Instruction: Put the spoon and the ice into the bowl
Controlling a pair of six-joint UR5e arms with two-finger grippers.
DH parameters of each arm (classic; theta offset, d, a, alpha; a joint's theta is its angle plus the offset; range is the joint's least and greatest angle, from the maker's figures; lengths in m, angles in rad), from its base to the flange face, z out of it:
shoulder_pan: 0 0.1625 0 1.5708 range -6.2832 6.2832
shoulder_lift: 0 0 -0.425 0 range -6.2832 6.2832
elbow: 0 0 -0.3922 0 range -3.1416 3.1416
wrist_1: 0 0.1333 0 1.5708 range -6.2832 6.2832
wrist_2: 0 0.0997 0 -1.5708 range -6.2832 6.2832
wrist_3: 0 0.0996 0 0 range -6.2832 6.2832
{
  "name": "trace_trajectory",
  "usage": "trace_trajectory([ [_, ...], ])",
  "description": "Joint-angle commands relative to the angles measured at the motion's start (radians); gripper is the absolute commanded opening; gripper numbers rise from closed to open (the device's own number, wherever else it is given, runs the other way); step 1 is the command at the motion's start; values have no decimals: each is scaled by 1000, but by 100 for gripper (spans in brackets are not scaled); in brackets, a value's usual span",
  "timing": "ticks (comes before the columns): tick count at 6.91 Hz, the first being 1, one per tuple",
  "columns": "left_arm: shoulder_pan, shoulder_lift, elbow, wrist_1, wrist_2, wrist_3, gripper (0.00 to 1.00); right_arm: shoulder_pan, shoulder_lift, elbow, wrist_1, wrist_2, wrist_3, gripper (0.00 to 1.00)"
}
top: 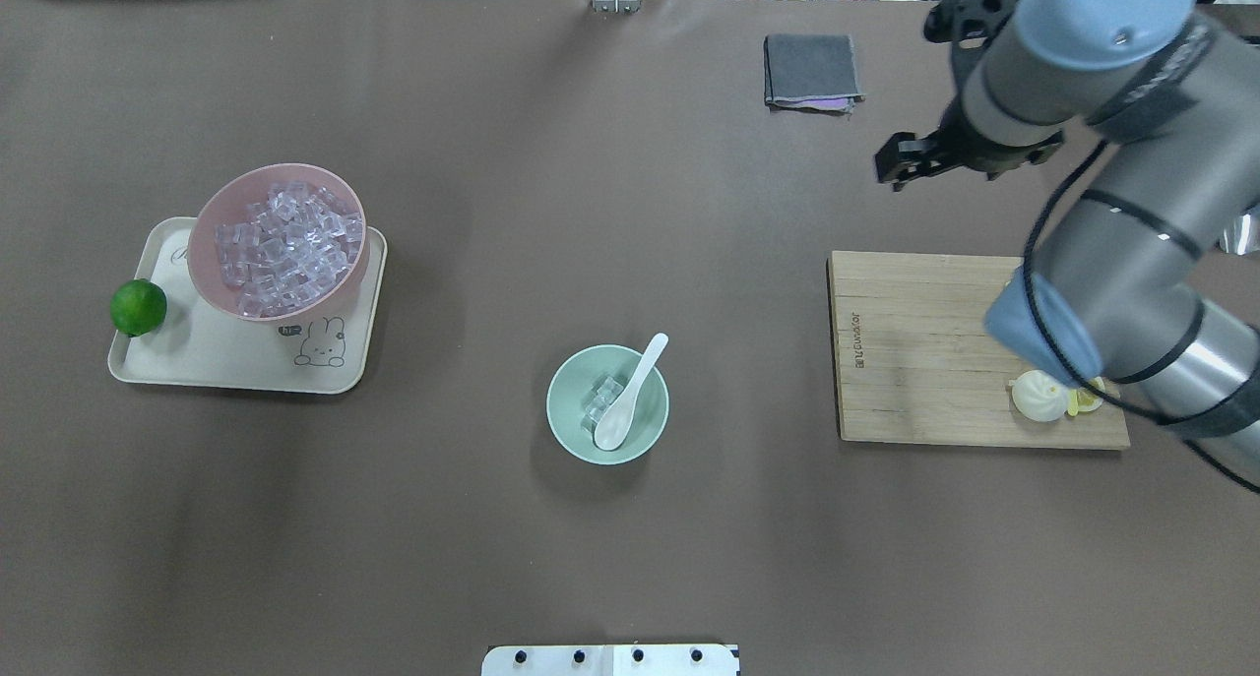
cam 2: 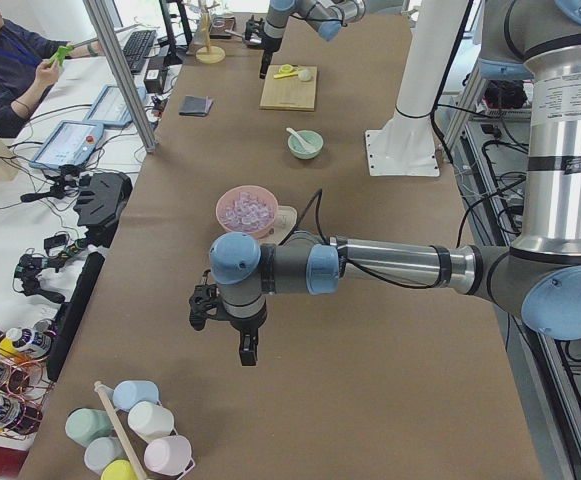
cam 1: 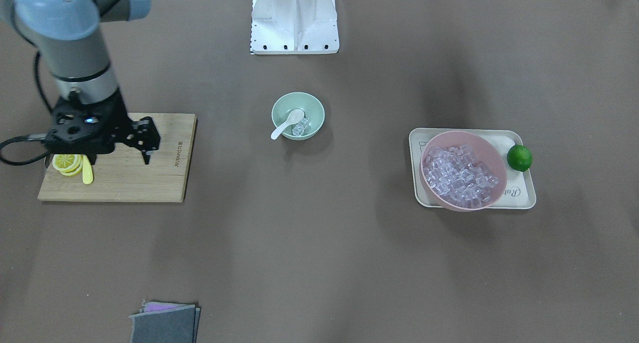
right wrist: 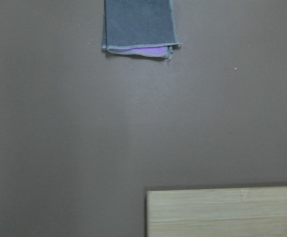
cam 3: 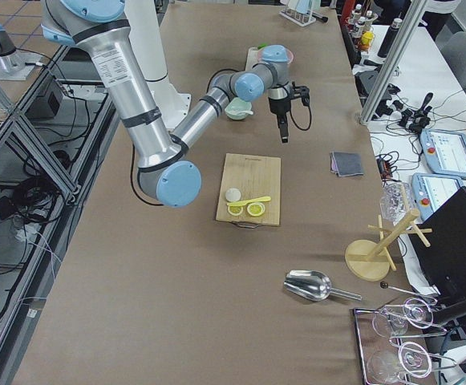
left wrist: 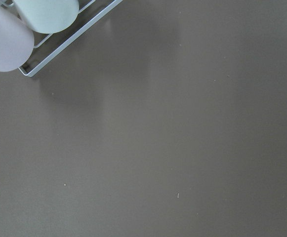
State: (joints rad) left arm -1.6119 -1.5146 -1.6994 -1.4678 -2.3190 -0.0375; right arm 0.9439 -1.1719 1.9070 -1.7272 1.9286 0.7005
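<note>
The mint-green bowl (cam 1: pixel 315 106) (top: pixel 566 415) stands at the table's middle. The white spoon (cam 1: pixel 287 124) (top: pixel 638 376) lies in it, scoop down and handle over the rim. A few clear ice cubes (cam 1: pixel 300 128) (top: pixel 600 399) lie in the bowl beside the scoop. My right gripper (cam 1: pixel 147 159) (top: pixel 891 171) hangs above the far edge of the wooden cutting board (cam 1: pixel 130 183) (top: pixel 915 351), is open and holds nothing. My left gripper (cam 2: pixel 245 352) shows only in the exterior left view, far from the bowl; it holds nothing, but I cannot tell whether it is open or shut.
A pink bowl (cam 1: pixel 491 148) (top: pixel 207 223) full of ice sits on a cream tray (cam 1: pixel 519 193) (top: pixel 197 361) with a lime (cam 1: pixel 519 158) (top: pixel 138 307). Lemon slices (cam 1: pixel 67 164) and a yellow knife (cam 1: pixel 88 173) lie on the board. A grey cloth (top: pixel 810 71) (right wrist: pixel 139 24) lies beyond.
</note>
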Motion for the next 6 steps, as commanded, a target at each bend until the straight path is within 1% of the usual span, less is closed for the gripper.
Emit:
trace_trajectory([
  [1, 0, 7, 1, 7, 3, -10, 99, 230, -180, -5, 23, 150, -423, 100],
  [3, 1, 14, 1, 6, 4, -12, 99, 388, -332, -5, 26, 242, -637, 100],
  [4, 1, 16, 1, 6, 4, -10, 99, 459, -409, -5, 26, 272, -738, 100],
  [5, 1, 14, 0, 6, 3, -12, 99, 510, -486, -5, 26, 274, -836, 100],
  [6, 1, 16, -3, 4, 0, -12, 99, 547, -543, -2, 26, 312, -843, 100],
])
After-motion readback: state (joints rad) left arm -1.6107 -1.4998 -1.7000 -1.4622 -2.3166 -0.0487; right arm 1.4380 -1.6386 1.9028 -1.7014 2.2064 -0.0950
